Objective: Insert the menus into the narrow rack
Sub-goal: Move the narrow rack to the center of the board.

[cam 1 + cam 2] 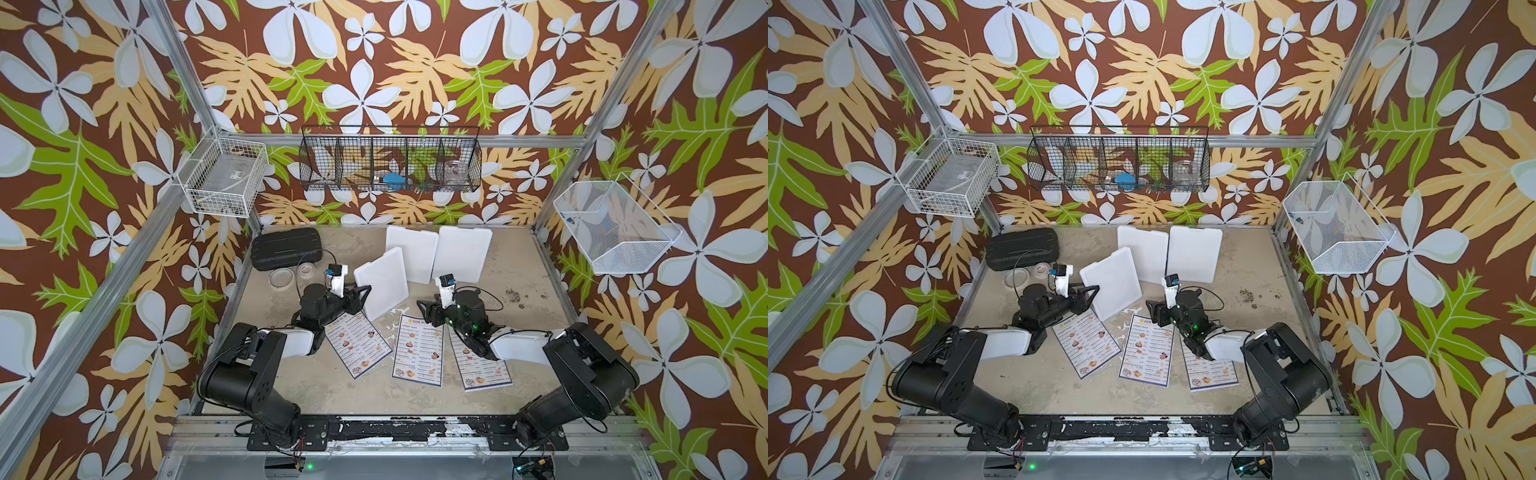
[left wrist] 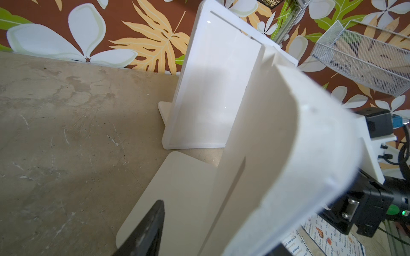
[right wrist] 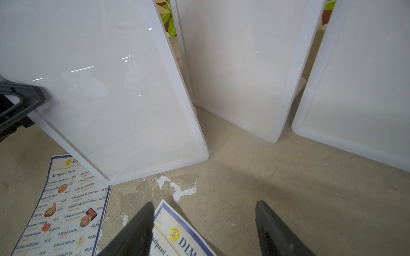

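1. A mottled beige bench [image 1: 332, 395] carries everything.
2. A tilted glossy white rounded-corner plastic panel [image 1: 384, 282] stands mid-bench. A second white panel [image 1: 411, 253] and a third white panel [image 1: 461, 253] stand just behind it.
3. Three thin glossy "DIM SUM INN" menus lie flat in front of the tilted panel: the left menu [image 1: 359, 349] at its foot, then the middle menu [image 1: 419, 353] and the right menu [image 1: 484, 370].
4. The left gripper [image 1: 362, 292] meets the tilted panel's side edge. Its jaws are opening and do not grasp it.
5. The right gripper [image 3: 204, 204] hovers beside the tilted panel over the middle menu's top corner, jaws released and empty.
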